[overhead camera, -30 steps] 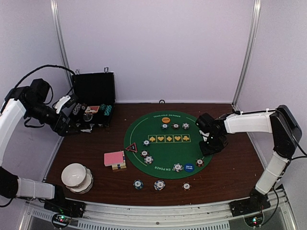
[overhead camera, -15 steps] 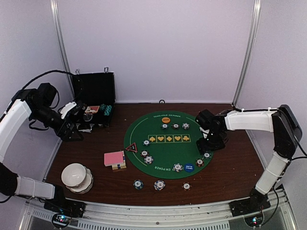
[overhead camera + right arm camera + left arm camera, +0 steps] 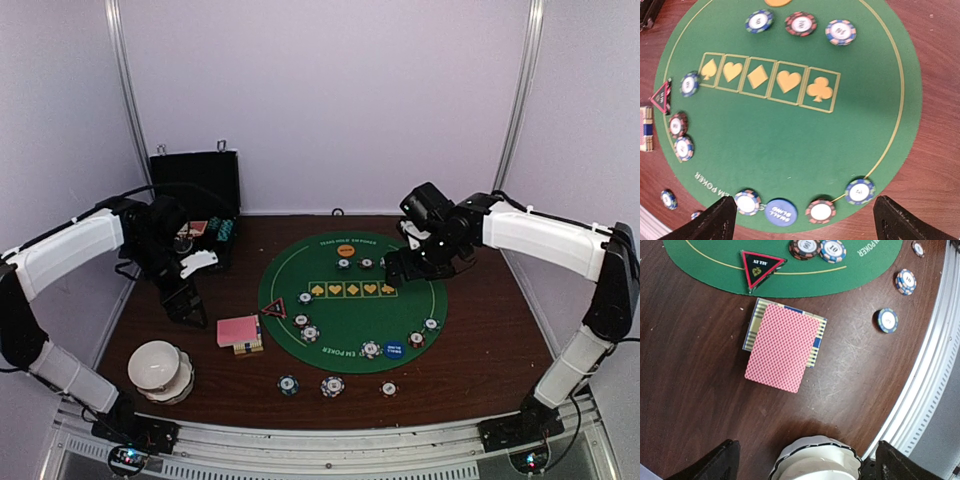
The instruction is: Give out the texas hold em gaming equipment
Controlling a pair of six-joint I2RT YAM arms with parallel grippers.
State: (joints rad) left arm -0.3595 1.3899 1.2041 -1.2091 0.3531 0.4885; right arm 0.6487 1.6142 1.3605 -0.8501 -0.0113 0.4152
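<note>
The round green poker mat [image 3: 350,300] carries several striped chips, an orange button [image 3: 346,250] and a blue button [image 3: 393,350]. A teal chip [image 3: 431,324] [image 3: 859,191] lies on its right front edge beside a red chip [image 3: 821,210]. The red-black triangle marker [image 3: 275,307] [image 3: 759,267] sits at the mat's left edge. Pink-backed cards [image 3: 238,331] [image 3: 782,347] lie left of it. My left gripper [image 3: 192,310] [image 3: 805,462] hangs open and empty between the cards and the bowls. My right gripper [image 3: 400,268] [image 3: 802,217] is open and empty above the mat's back right.
A black hinged case [image 3: 195,195] stands open at the back left with more pieces inside. A stack of white bowls [image 3: 160,370] [image 3: 817,460] sits at the front left. Three chips [image 3: 332,386] lie on the bare wood in front of the mat.
My right gripper opened, left a teal chip on the mat's right front edge and drew up and back. My left arm swung from the case forward to near the cards.
</note>
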